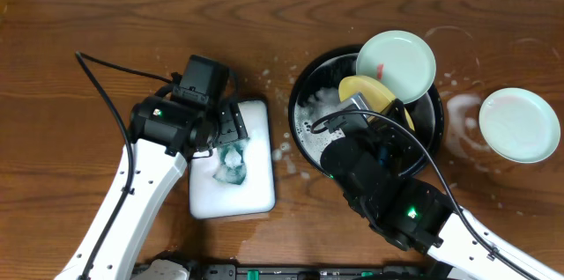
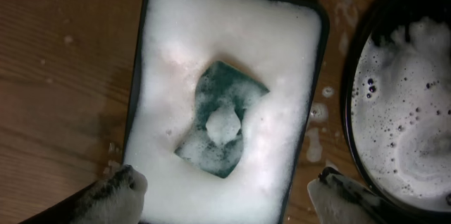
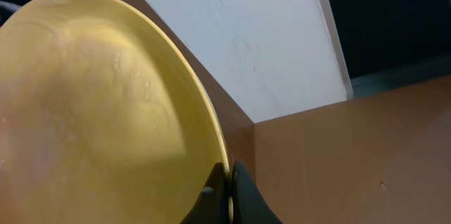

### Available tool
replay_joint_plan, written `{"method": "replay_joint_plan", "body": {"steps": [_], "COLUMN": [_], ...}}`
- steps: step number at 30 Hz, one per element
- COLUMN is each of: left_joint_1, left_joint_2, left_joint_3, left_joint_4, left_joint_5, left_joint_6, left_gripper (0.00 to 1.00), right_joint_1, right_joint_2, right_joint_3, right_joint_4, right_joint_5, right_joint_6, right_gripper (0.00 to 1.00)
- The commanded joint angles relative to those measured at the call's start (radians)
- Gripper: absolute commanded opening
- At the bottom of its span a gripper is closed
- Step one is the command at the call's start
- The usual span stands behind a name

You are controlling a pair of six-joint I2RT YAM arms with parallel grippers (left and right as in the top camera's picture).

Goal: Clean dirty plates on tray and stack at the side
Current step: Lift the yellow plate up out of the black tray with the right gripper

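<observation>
R gripper (image 3: 227, 182) pinches yellow plate (image 3: 106, 111) rim above tray (image 1: 295, 104), mint plate (image 1: 397, 64) overlapping far side; L gripper (image 2: 229, 192) spread over sponge (image 2: 222, 115), foam dish (image 2: 323, 41).

**No Lettering Anywhere On Show**

Scanning all three views now, and there's nothing to read. The yellow plate (image 3: 106, 111) fills the right wrist view: plain glaze, no stamp, no mark. Over on the left wrist view, the foam dish (image 2: 135, 90) is suds to the rim, no label. From overhead, the mint-green plates (image 1: 397, 66), the black tray (image 1: 294, 104) and the arm housings (image 1: 204, 77) show no legible print; anything there is too small to make out.
</observation>
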Motion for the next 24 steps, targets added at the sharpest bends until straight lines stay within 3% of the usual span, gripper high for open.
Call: {"method": "replay_joint_plan", "body": {"steps": [1, 24], "left_joint_1": [0.004, 0.004], "left_joint_2": [-0.002, -0.002], "left_joint_3": [0.014, 0.014], "left_joint_4": [-0.003, -0.003], "left_joint_5": [-0.003, -0.003], "left_joint_6": [0.01, 0.01], "left_gripper": [0.82, 0.83], "right_joint_1": [0.006, 0.006], "right_joint_2": [-0.011, -0.011], "right_joint_3": [0.021, 0.021], "right_joint_4": [0.003, 0.003], "right_joint_5": [0.033, 0.055], "right_joint_6": [-0.006, -0.006], "right_gripper": [0.01, 0.01]}}
